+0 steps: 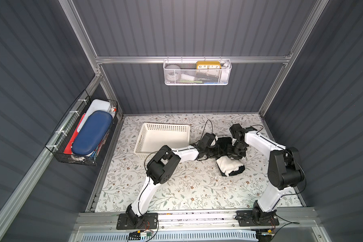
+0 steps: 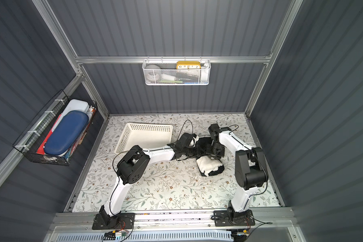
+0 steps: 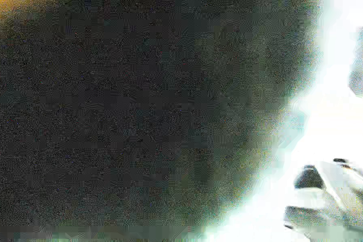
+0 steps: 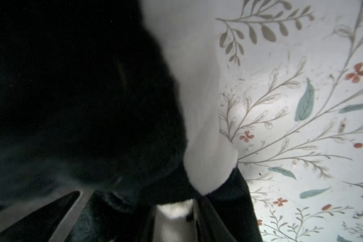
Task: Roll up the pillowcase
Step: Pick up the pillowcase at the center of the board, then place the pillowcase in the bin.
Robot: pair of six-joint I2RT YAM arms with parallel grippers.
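**Ana:** Plush black-and-white cloth, bunched up right of centre in both top views. Is that the pillowcase (image 1: 228, 165)?

**Ben:** Yes. It lies on the floral-covered desk (image 1: 187, 188) as a thick bundle. A white lobe faces the lower edge of the frame with a black rim beneath it. Black folds run upward under the ends of both arms.

**Ana:** Where is it relative to the basket (image 1: 164, 125)?

**Ben:** To the lower right of that white perforated basket, and apart from it.

**Ana:** What is the right hand (image 1: 236, 154) doing?

**Ben:** It is down on the black part, just above the white lobe. In its wrist view the fingers (image 4: 57, 211) stand partway apart at the bottom of the frame. Black and white plush is packed between them, but it stands part open around the pillowcase, not gripping it.

**Ana:** And the left hand (image 1: 215, 150)?

**Ben:** It reaches in from the left of the frame and meets the cloth just beside the right hand. Black folds bury its tips in the top views. Its wrist view is dark grain with white glare at the right edge, so I cannot tell whether it stands wide or narrow.
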